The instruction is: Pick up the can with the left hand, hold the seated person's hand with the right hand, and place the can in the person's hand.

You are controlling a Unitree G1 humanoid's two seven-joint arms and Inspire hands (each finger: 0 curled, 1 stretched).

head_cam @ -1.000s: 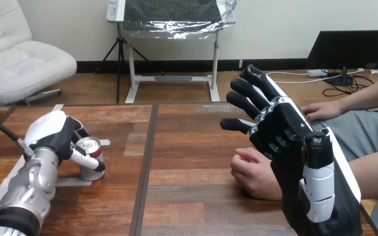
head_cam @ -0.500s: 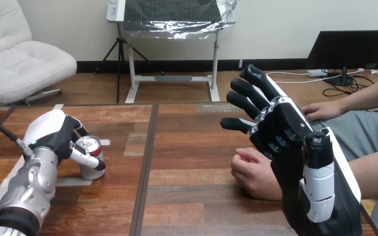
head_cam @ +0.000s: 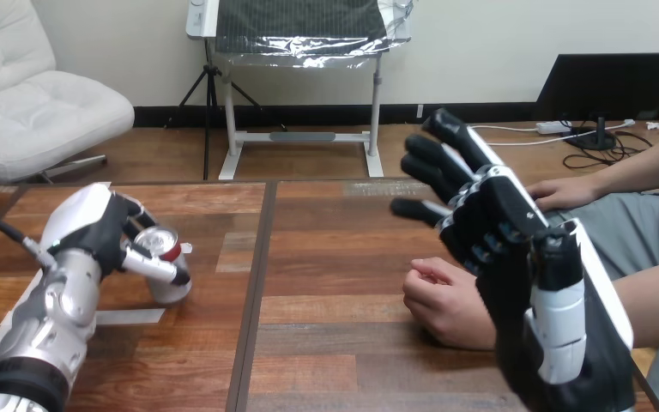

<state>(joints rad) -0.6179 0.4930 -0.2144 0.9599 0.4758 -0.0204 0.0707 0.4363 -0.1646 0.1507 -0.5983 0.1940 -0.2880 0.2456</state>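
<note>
The left hand (head_cam: 94, 230) is closed round the can (head_cam: 168, 273), its thumb lying across the can's front and its fingers behind it. The can is silver with a red band near the top; the print on it is too small to read. It sits tilted in the grip, top leaning toward the hand, over the left part of the counter (head_cam: 335, 257), nearer the far edge than the near one. Whether its base is clear of the wood cannot be told. A pale tape strip (head_cam: 129, 316) lies just nearer the near edge.

The right hand (head_cam: 491, 225) is raised over the counter's right part, open, with its fingers straight and spread, holding nothing. The person's near hand (head_cam: 443, 300) rests on the counter as a loose fist just beside it, toward the middle; contact between the two cannot be made out. The person's far hand (head_cam: 562, 193) lies at the far right edge.

Half a second earlier the can stood upright on the end of the tape strip. It has since tipped and shifted toward the counter's middle and far edge. The right hand has barely moved.
</note>
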